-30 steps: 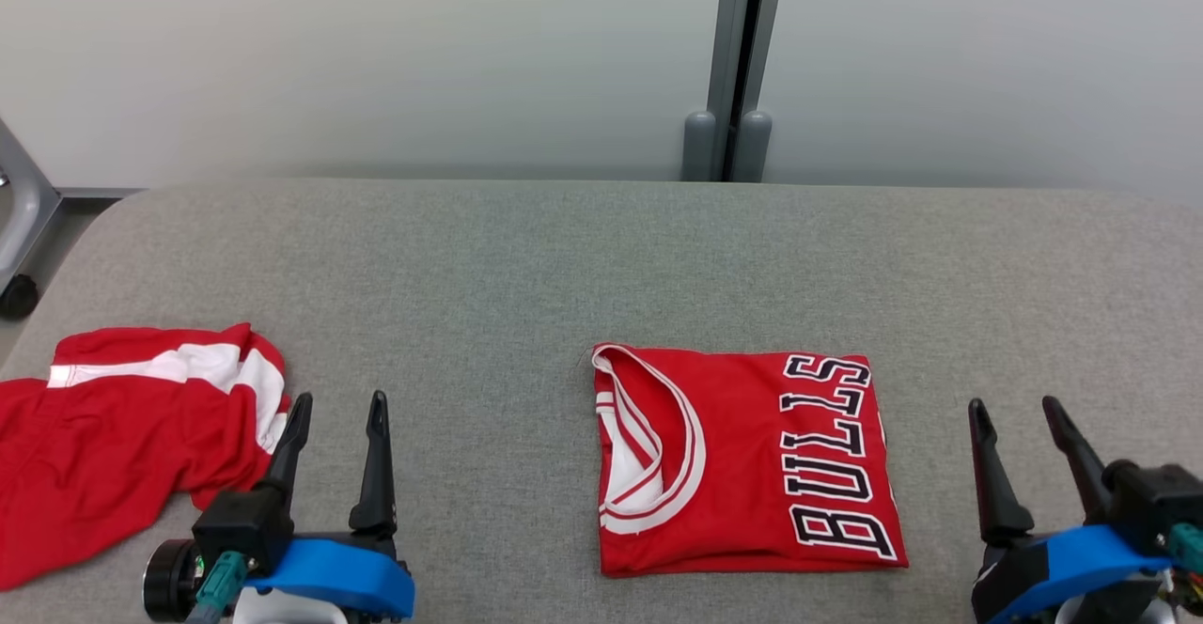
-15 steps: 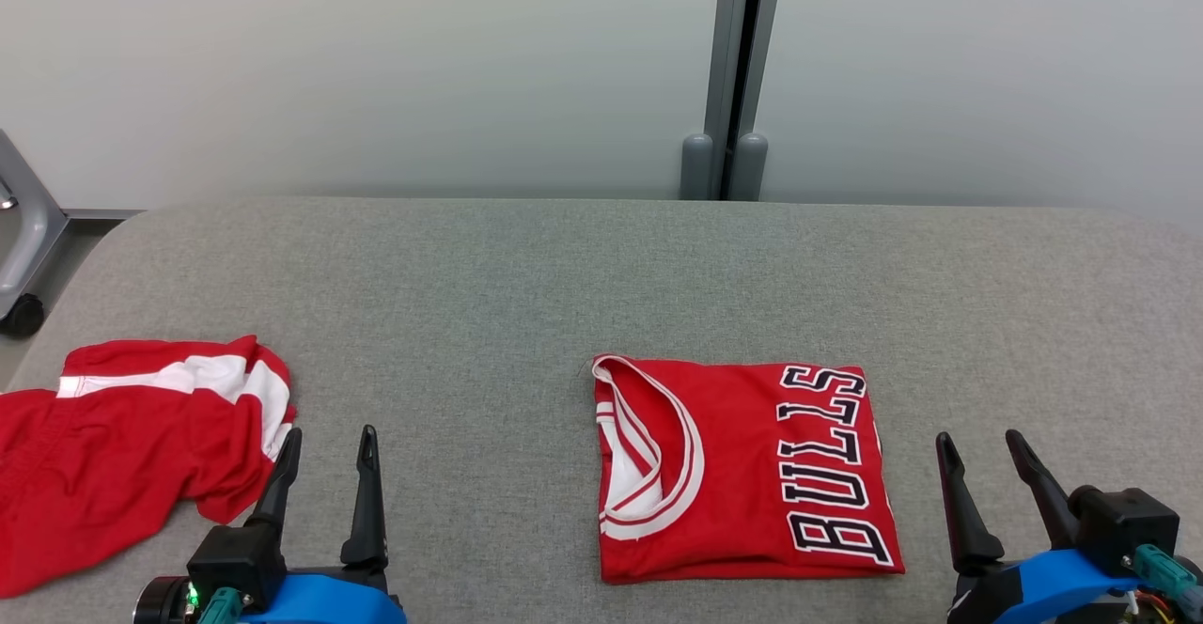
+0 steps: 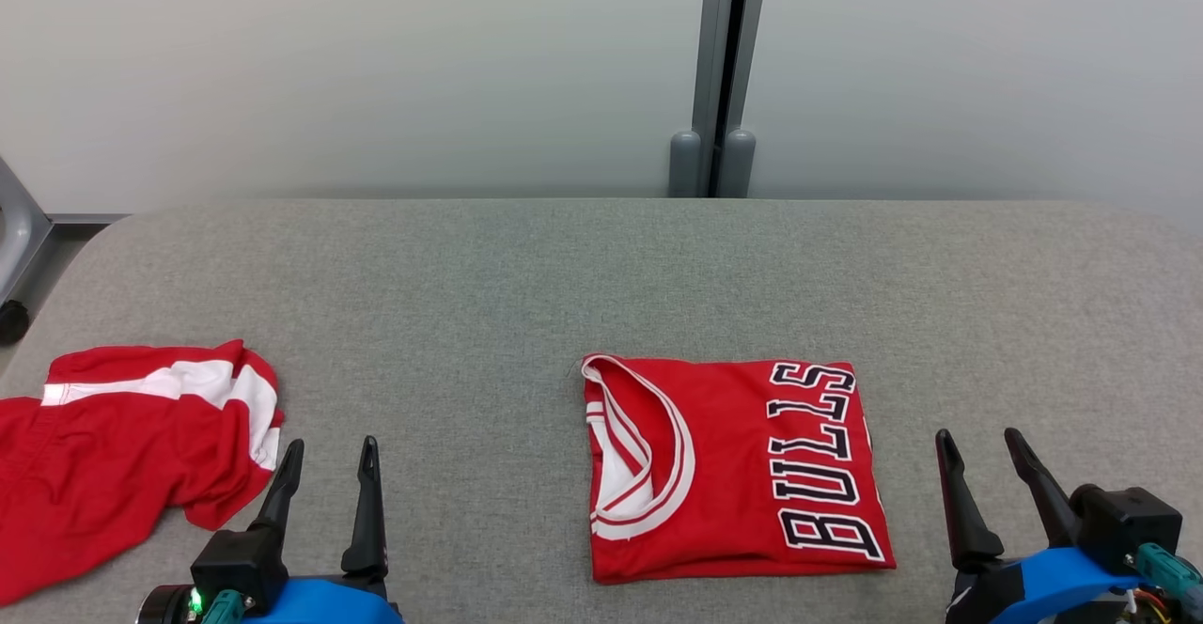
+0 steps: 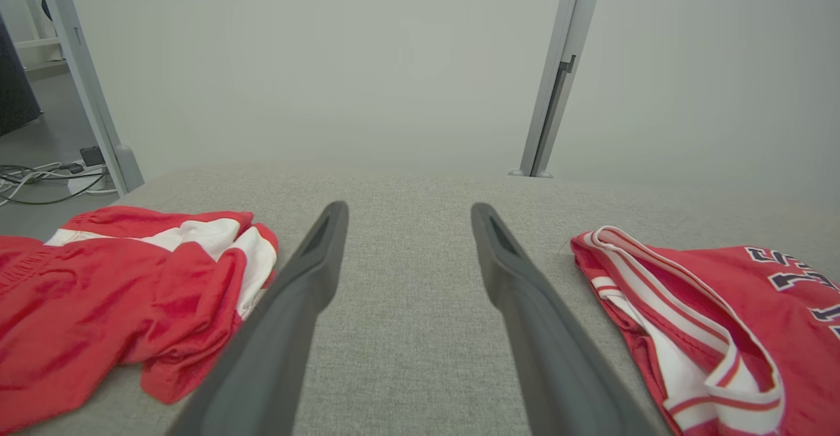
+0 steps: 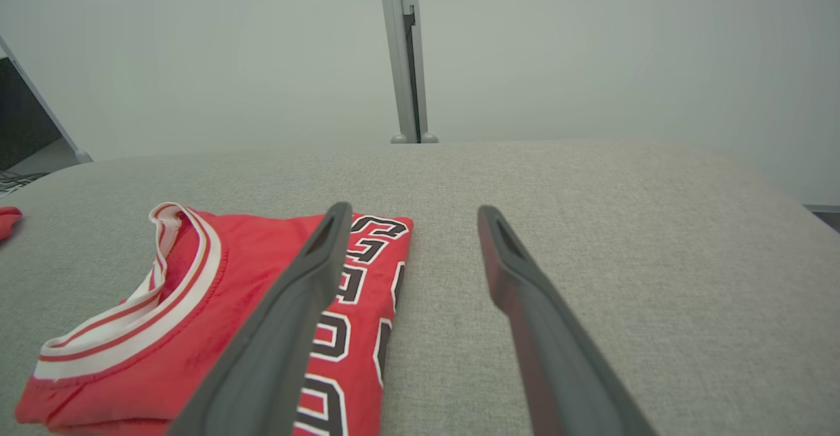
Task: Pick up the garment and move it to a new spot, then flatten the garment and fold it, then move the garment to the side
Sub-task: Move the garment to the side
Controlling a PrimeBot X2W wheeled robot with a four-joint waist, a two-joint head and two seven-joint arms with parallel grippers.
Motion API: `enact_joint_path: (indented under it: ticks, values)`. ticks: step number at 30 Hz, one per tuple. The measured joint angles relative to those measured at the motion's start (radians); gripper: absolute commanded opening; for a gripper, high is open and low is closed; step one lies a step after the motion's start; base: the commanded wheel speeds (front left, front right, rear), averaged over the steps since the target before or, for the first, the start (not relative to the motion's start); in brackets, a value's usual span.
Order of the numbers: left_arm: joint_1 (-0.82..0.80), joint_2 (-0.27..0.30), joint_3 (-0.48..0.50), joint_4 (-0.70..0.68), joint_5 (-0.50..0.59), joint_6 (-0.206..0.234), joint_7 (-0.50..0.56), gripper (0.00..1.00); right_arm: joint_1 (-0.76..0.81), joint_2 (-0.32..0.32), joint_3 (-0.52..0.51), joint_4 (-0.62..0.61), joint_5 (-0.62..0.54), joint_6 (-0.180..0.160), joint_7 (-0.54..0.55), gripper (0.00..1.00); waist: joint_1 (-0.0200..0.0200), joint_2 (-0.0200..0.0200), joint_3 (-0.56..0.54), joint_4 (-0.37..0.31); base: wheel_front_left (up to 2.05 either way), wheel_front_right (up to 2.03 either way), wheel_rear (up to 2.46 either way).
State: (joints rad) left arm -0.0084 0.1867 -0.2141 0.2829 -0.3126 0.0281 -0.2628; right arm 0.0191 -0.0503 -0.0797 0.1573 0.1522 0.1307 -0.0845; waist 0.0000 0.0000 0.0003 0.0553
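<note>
Ok so the head view is giving the full layout: the folded red jersey (image 3: 733,469) is lying flat near the middle of the grey padded table (image 3: 564,276), a bit toward the robot's right, with its striped neck opening (image 3: 648,455) facing left. A crumpled red and white garment (image 3: 132,455) is sitting at the table's left edge, well apart from the jersey. The left gripper (image 3: 332,445) is hanging just beside that heap, fingers spread wide and holding nothing. The right gripper (image 3: 977,436) is sitting just off the jersey's right edge, fingers also spread apart, gripping nothing.

The left wrist view is adding stuff from down low: cables (image 4: 26,172) are lying on the floor past the table's left corner, by a grey frame leg (image 4: 128,167). Bare table is showing between its two fingers, with the heap on one side and the jersey's collar on the other. In the right wrist view, one finger is crossing in front of the jersey's lettered edge and the other is over plain table. Can't tell from there whether anything is touching.

Writing: in the head view the lettering (image 3: 822,460) is reading clearly as "BULLS", dark letters with white outlines, running sideways from the near edge to the far one. In the wrist views the letters are getting cut off, so just fragments.
</note>
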Motion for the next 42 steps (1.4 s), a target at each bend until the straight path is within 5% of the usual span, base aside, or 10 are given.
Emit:
enact_joint_path:
  ticks: [6,17,39,41,42]
  values:
    - [-0.011,0.000,-0.002,0.003,-0.006,0.001,0.000,1.00,-0.042,0.000,0.012,-0.024,0.014,0.000,0.065,1.00,0.0001,0.0000,0.016,-0.004,0.00,0.00,0.00]
    - [-0.043,-0.002,-0.018,-0.007,-0.012,0.000,0.000,1.00,-0.215,0.002,-0.012,0.032,0.103,0.000,0.600,1.00,0.0001,0.0000,0.063,0.010,0.00,0.00,0.00]
    - [-0.125,-0.039,-0.054,-0.016,0.019,-0.029,0.000,1.00,-0.353,-0.005,-0.058,0.379,0.109,0.001,0.636,1.00,-0.0001,-0.0001,0.161,0.097,0.00,0.00,0.00]
    - [-0.128,-0.041,-0.054,-0.019,0.022,-0.029,0.000,1.00,-0.359,-0.009,-0.041,0.381,0.099,0.000,0.648,0.00,-0.0001,0.0000,0.163,0.096,0.00,0.00,0.00]
    - [-0.128,-0.043,-0.053,-0.020,0.022,-0.029,0.000,1.00,-0.359,-0.012,-0.031,0.376,0.089,0.000,0.654,0.00,-0.0001,-0.0001,0.164,0.094,0.00,0.00,0.00]
